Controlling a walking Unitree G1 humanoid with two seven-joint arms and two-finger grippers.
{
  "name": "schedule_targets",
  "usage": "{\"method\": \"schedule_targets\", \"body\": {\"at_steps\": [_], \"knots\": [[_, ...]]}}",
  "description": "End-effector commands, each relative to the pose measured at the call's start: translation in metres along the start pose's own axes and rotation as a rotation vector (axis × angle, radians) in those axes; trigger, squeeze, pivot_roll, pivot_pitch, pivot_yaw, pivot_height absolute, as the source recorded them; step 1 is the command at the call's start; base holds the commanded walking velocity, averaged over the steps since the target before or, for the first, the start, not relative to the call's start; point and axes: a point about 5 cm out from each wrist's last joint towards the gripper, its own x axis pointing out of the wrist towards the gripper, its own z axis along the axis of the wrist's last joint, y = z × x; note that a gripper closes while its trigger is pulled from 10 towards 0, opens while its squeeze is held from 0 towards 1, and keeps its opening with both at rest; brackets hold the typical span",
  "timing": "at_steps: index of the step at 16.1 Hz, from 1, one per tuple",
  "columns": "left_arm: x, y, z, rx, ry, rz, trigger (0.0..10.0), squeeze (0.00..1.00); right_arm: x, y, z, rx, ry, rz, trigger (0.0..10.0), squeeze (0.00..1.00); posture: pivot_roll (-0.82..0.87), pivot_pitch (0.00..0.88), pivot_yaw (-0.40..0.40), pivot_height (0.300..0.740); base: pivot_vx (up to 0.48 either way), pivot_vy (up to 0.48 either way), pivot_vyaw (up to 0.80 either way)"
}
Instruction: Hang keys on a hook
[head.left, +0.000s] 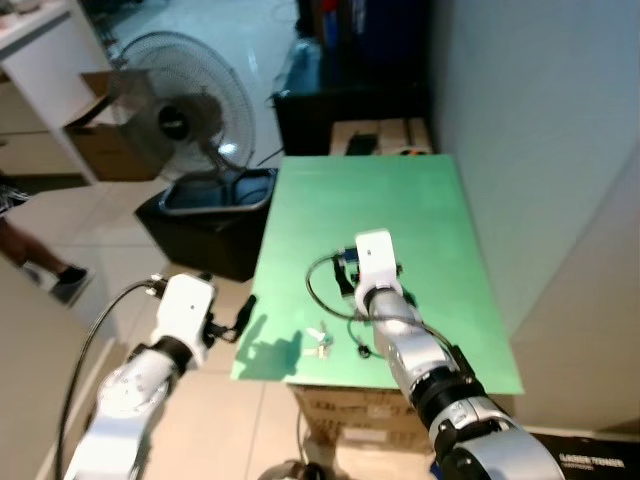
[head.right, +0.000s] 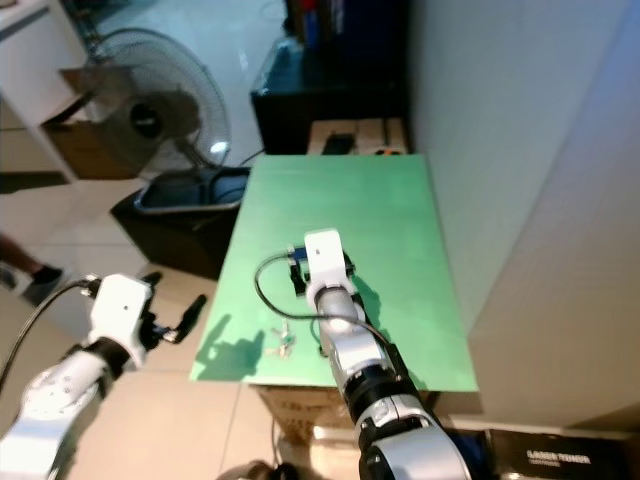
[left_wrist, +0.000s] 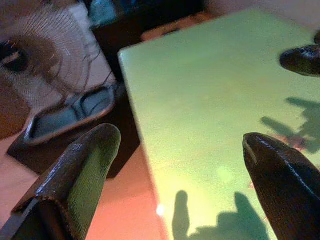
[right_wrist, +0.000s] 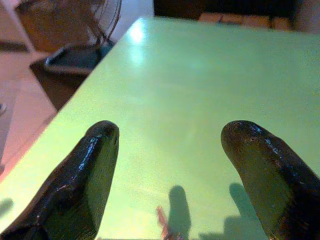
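A small bunch of silver keys (head.left: 318, 342) lies on the green table (head.left: 400, 200) close to its front edge. My right gripper (head.left: 346, 270) hovers over the table just beyond the keys, with its fingers open and nothing between them (right_wrist: 170, 129). My left gripper (head.left: 240, 318) hangs off the table's front-left corner, over the floor. It is open too and holds nothing (left_wrist: 180, 137). A black cable loops from the right wrist above the table.
A standing fan (head.left: 180, 105) and a black bin (head.left: 205, 215) are left of the table. A dark cabinet (head.left: 350, 110) stands behind it, a grey wall (head.left: 540, 150) to its right. Cardboard boxes (head.left: 340, 415) sit underneath. A person's foot (head.left: 65, 280) shows at the far left.
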Motion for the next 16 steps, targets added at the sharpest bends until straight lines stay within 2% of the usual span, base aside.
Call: {"method": "schedule_targets", "body": {"at_steps": [1,5,7,10,12,16], "knots": [[-0.008,0.006,0.008,0.009,-0.001,-0.002,10.0,0.0,0.002,0.009,0.003,-0.023,-0.015,0.001,10.0,0.0,0.09,0.101,0.175,0.74,0.0,0.0,0.0],[-0.027,0.009,0.016,0.031,0.037,-0.039,10.0,0.0,-0.006,0.025,-0.017,-0.02,0.024,-0.009,10.0,0.0,0.11,0.152,0.23,0.74,0.0,0.0,0.0],[-0.041,0.013,0.022,0.045,0.065,-0.069,10.0,0.0,-0.012,0.034,-0.023,-0.021,0.01,-0.032,10.0,0.0,0.11,0.208,0.279,0.74,0.0,0.0,0.0],[-0.054,0.017,0.029,0.061,0.1,-0.094,10.0,0.0,-0.017,0.043,-0.027,0.025,0.0,-0.044,10.0,0.0,0.12,0.26,0.317,0.74,0.0,0.0,0.0],[-0.066,0.022,0.031,0.071,0.147,-0.119,10.0,0.0,-0.023,0.057,-0.033,0.09,0.015,0.006,10.0,0.0,0.12,0.305,0.357,0.74,0.0,0.0,0.0],[-0.078,0.021,0.038,0.065,0.19,-0.165,10.0,0.0,-0.034,0.07,-0.047,0.059,0.044,0.021,10.0,0.0,0.12,0.357,0.396,0.74,0.0,0.0,0.0]]}}
